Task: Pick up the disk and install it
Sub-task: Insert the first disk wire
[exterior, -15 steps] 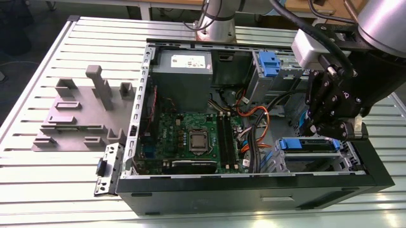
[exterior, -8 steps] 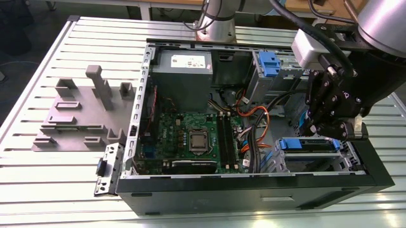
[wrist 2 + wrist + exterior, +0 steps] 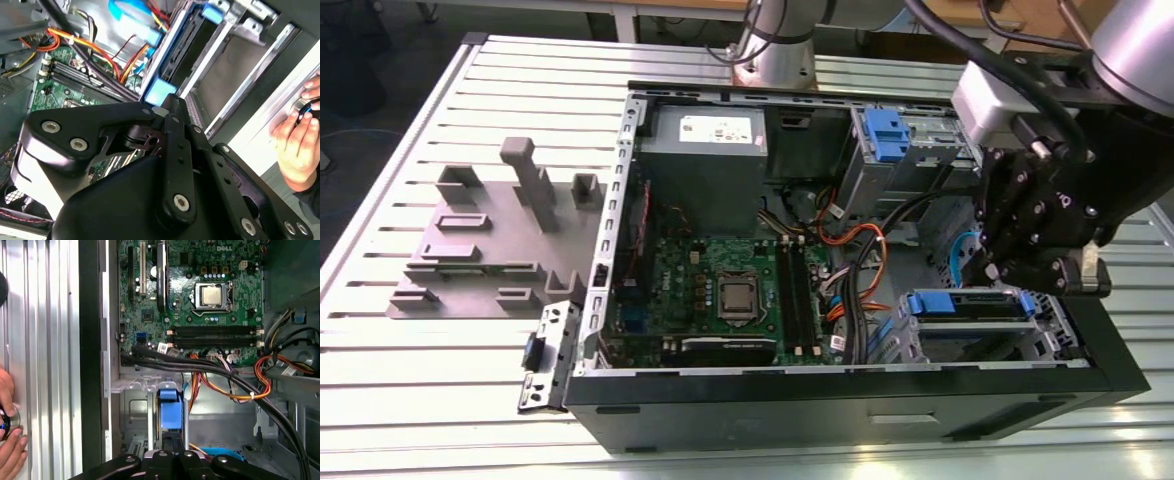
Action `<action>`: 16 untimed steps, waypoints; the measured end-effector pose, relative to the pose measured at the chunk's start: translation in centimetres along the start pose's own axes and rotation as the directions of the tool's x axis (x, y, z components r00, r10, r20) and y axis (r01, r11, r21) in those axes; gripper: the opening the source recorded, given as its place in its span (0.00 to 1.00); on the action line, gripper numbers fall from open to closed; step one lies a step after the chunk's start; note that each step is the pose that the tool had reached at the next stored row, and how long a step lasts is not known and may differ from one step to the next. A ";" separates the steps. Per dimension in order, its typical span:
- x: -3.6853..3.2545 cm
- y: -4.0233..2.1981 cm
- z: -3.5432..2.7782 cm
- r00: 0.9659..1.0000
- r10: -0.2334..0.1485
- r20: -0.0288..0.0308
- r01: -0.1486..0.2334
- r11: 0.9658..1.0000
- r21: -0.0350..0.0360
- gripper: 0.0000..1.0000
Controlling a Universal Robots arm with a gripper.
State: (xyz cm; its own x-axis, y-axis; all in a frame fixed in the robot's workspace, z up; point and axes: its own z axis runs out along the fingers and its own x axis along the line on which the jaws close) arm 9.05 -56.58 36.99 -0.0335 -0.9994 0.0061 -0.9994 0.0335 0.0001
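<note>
Now: disk (image 3: 970,307) standing on edge in the drive cage (image 3: 1057,345) at one corner of the computer case (image 3: 854,400), blue rail ends showing. Tool (image 3: 169,101) just above it, fingers clenched together, tips at the disk's blue end; cannot tell whether they pinch it. Motherboard (image 3: 720,290) mid-case. Case lies open on slatted surface (image 3: 427,380). Person's hand (image 3: 295,135) outside the case wall.

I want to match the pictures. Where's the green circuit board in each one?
Exterior view: green circuit board, middle of the open case.
Second wrist view: board beside the orange wires.
First wrist view: board holding the square silver chip.
Shared landmark: orange wires, in all three.
</note>
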 end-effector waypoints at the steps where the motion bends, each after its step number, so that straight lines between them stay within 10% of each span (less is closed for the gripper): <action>1: 0.00 -0.20 0.01 1.000 0.000 0.000 0.000 1.000 0.000 0.11; 16: -0.11 -2.94 0.08 1.000 0.000 -0.002 0.000 1.000 -0.006 0.11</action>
State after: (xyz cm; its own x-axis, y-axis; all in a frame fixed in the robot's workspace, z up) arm 11.99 -56.57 36.91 -0.0335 -0.9994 0.0081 -0.9994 0.0336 0.0062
